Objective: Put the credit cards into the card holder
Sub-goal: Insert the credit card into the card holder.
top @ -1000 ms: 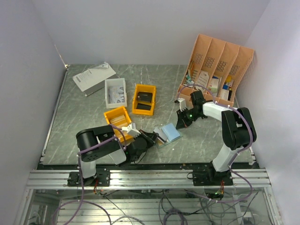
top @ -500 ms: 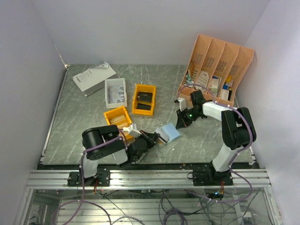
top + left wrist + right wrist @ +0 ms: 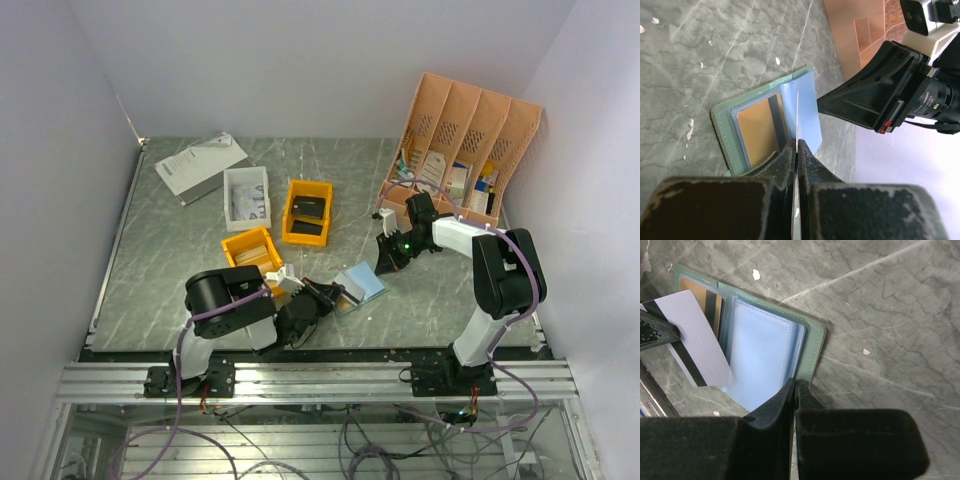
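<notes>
- Since the earlier frame the left arm has swung its upper body rightward along the near edge of the tabletop. This carried the left gripper closer to the card holder; the right arm shows no change of place.
- Left gripper: jaws clamped on a credit card, held on edge. The right wrist view shows the same credit card as pale grey with a dark stripe.
- Right gripper: jaws closed on the holder's far right edge. It is judged to be steadying the holder.
- Card holder: lies open and flat near the near edge of the tabletop, right of its middle, between the two grippers.
- Relation to the left gripper: the holder sits directly ahead of the fingertips, with the card's leading corner over the fold, between the tan pocket and the blue leaf.
- Progress: insertion is under way, not complete; the card is not yet seated in a pocket.
- Tan-and-dark face behind the pocket may be a card already stowed; this cannot be told.
- Remaining: slide the card home, release, and see to any further cards, none of which is identifiable.
</notes>
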Controlling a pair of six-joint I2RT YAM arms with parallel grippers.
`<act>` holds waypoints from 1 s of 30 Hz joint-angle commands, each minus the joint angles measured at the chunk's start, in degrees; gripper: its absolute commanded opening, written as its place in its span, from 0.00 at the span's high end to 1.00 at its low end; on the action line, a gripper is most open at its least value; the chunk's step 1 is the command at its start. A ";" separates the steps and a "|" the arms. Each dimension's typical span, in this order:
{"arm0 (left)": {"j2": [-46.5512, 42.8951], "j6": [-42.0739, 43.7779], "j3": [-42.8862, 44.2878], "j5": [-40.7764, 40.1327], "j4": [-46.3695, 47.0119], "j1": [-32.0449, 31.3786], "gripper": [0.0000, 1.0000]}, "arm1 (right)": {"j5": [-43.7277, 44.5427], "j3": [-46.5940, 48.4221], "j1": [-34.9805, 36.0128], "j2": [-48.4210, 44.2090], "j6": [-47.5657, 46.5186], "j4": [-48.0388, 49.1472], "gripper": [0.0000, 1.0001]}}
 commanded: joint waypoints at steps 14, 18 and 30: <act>2.93 -5.09 0.84 1.57 -0.24 0.41 0.93 | 1.14 0.66 -0.23 1.82 -0.44 -0.42 0.98; 2.58 -5.53 2.03 3.65 -2.94 1.04 0.93 | 1.20 0.66 -0.20 2.05 -0.43 -0.72 0.98; 2.92 -6.60 4.25 9.25 -8.32 3.54 0.93 | 0.88 0.83 -0.19 2.17 -0.56 -0.90 0.98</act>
